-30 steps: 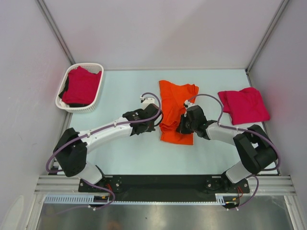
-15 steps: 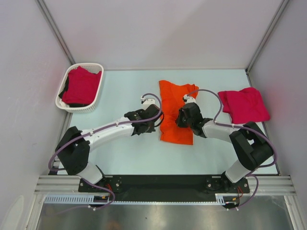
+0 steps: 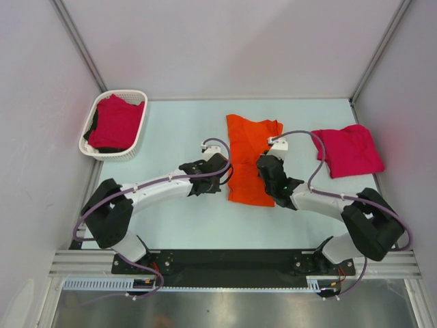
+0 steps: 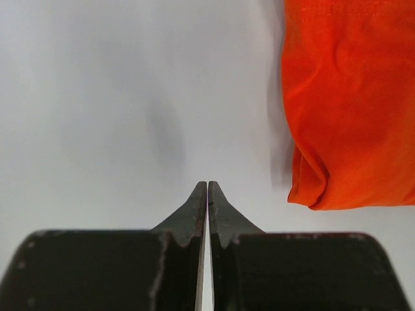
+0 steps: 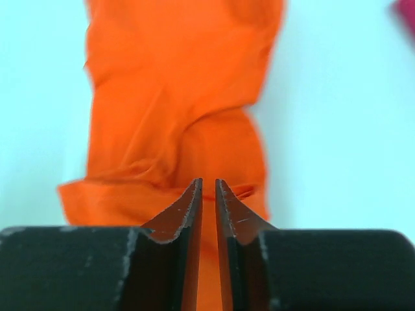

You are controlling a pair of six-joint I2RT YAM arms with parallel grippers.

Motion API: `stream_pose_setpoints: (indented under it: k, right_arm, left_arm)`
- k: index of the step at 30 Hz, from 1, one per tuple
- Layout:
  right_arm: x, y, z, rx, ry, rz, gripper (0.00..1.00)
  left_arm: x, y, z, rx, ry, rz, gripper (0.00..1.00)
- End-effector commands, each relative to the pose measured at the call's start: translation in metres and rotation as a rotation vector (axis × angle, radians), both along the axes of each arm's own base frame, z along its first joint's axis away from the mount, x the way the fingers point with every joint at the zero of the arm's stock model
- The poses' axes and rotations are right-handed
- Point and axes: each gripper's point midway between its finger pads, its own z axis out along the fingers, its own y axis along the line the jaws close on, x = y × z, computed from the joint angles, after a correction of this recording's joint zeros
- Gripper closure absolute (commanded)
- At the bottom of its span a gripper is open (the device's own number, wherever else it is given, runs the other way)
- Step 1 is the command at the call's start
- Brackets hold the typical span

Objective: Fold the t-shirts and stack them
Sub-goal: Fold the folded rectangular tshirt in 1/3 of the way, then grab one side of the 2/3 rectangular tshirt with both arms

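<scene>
The bright orange t-shirt (image 3: pixel 250 154) lies folded into a long strip at the table's middle; it also shows in the left wrist view (image 4: pixel 350 103) and the right wrist view (image 5: pixel 175 110). My left gripper (image 3: pixel 214 178) is shut and empty, over bare table just left of the shirt's near left corner. My right gripper (image 3: pixel 270 190) is shut with a thin gap, empty, above the shirt's near right edge. A folded crimson-pink t-shirt (image 3: pixel 347 150) lies at the right. Another crimson-pink t-shirt (image 3: pixel 115 121) sits in the basket.
The white lattice basket (image 3: pixel 130 154) stands at the far left of the table. White walls close in the left, back and right sides. A sliver of the crimson-pink shirt (image 5: pixel 407 10) shows at the right wrist view's top right corner.
My right gripper moved along the orange shirt's right side, farther away, and rose. My left gripper shifted slightly right and nearer.
</scene>
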Motion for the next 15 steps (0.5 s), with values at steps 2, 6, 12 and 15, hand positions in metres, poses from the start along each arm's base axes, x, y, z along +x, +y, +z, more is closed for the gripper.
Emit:
stream_pose_setpoints:
  k: [2,6,12,15]
  right_arm:
    - [-0.009,-0.066,0.038,-0.074,-0.076,-0.203,0.83]
    - [-0.027,-0.052,0.05,0.056,-0.088,-0.034,0.95]
    - [-0.045,-0.03,0.024,0.173,0.105,0.125,1.0]
    - [-0.067,-0.034,-0.004,0.209,0.287,0.149,0.91]
  left_arm:
    - [0.001,-0.01,0.012,-0.109,-0.042,-0.015,0.92]
    - [-0.003,-0.012,0.011,-0.141,-0.045,-0.029,0.91]
    - [-0.007,-0.015,0.0,-0.151,-0.012,-0.033,0.96]
    - [-0.009,-0.014,-0.016,-0.122,0.026,-0.016,0.79]
